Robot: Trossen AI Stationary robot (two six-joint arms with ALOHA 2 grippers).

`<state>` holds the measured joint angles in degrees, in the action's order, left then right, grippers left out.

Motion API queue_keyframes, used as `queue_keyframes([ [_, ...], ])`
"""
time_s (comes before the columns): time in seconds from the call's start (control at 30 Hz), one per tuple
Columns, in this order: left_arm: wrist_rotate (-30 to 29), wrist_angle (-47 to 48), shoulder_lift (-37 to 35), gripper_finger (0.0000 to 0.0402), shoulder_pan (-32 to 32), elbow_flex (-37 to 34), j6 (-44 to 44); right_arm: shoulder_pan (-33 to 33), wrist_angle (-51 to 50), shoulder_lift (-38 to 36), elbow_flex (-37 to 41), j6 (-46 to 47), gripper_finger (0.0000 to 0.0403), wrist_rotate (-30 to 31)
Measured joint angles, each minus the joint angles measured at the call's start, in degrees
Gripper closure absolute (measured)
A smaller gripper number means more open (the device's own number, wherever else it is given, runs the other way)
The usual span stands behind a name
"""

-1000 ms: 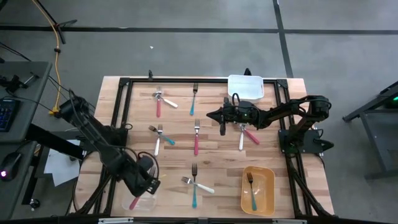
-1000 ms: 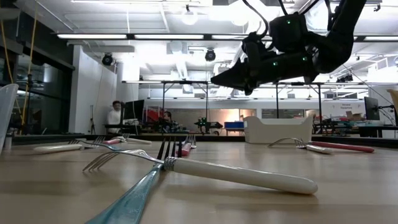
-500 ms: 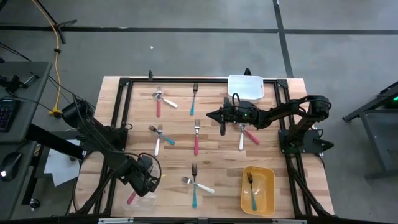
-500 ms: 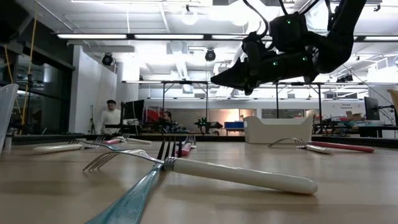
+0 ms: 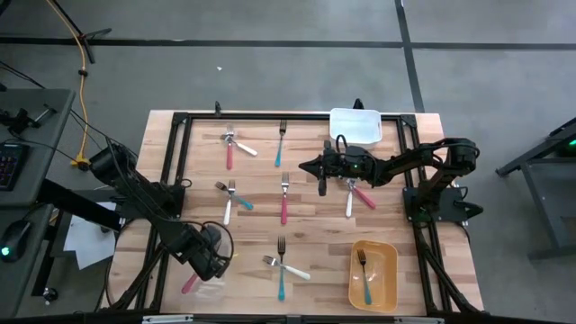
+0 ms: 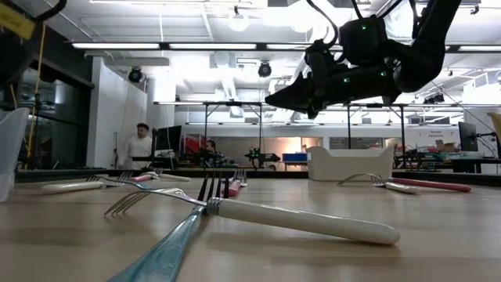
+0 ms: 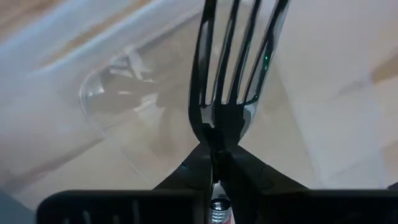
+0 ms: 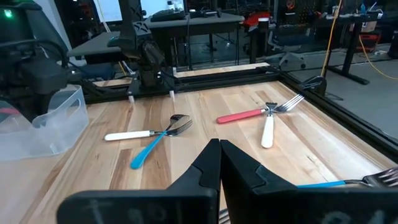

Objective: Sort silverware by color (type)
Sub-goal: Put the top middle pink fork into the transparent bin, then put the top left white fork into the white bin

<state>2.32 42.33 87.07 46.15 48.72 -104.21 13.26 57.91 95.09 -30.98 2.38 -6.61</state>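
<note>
My left gripper [image 5: 212, 261] is at the near left corner, over the clear container [image 5: 209, 290], and is shut on a pink-handled fork [image 5: 189, 285]. The left wrist view shows the fork's tines [image 7: 239, 56] pointing away from the gripper [image 7: 214, 163], with the container's clear floor behind them. My right gripper [image 5: 311, 167] hovers shut above the middle of the table, also seen in the low view [image 6: 272, 99]. Pink, teal and white utensils lie flat on the wood, and two of them are crossed near the front [image 5: 284, 266]. My left gripper pinches the pink-handled fork between its two fingers at the neck [image 7: 215, 140], just below the tines. The fork runs along the fingers, with the tines ahead and the pink handle [image 7: 219, 215] behind. It is lifted clear and tilted above the clear container.
A white container [image 5: 355, 125] stands at the far edge. A yellow container [image 5: 373, 274] at the near right holds a teal fork [image 5: 364, 274]. A white and a pink utensil [image 5: 356, 194] lie under the right arm. Black frame rails edge the table. People stand far off in the room.
My left arm has swung a little, carrying the pink fork slightly toward the table's left and far edges, but its handle is still over the clear container. The right arm has kept still.
</note>
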Motion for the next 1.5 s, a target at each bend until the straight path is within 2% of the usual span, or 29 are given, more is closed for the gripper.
queue_keyframes([
  [0.27, 2.65, -2.7, 0.0, 0.0312, -0.11, 0.03, 4.51, 0.37, 6.49, 0.0, -0.02, -4.26, 0.0402, 1.9],
  [0.4, 2.42, -2.84, -0.09, 0.0302, -0.99, 2.56, 12.1, 0.59, 10.06, 0.0, -0.04, -5.18, 0.0402, 1.8],
  [0.5, -2.15, -1.04, -1.22, 0.0319, -2.47, 5.36, 19.1, 0.91, 10.57, 0.0, -0.15, -6.3, 0.0402, 1.7],
  [0.7, -10.59, 0.04, -8.3, 0.0388, -8.16, 7.06, 35.67, 1.38, 6.49, -0.02, -1.75, -4.38, 0.0402, 1.76],
  [0.87, -11.9, -0.29, -13.9, 0.0398, -17.16, 5.04, 49.79, 1.38, -0.13, -0.02, -3.42, -5.28, 0.0402, 1.74],
  [1.0, -6.68, -0.07, -15.0, 0.0401, -26.86, 3.21, 61.61, 1.38, -3.39, -0.02, -4.73, -6.3, 0.0402, 2.78],
  [1.23, 5.39, -0.11, -11.92, 0.0401, -44.35, 2.98, 81.75, 1.38, -6.63, -0.04, -4.83, -6.31, 0.0402, 3.08],
  [1.37, 5.93, -0.12, -8.14, 0.0398, -52.35, 3.01, 91.98, 1.38, -9.0, -0.04, -4.76, -7.35, 0.0402, 5.09],
  [1.5, 5.95, 2.69, -3.41, 0.0379, -59.33, 5.43, 100.53, 1.38, -9.48, -0.04, -4.74, -7.38, 0.0402, 5.99],
])
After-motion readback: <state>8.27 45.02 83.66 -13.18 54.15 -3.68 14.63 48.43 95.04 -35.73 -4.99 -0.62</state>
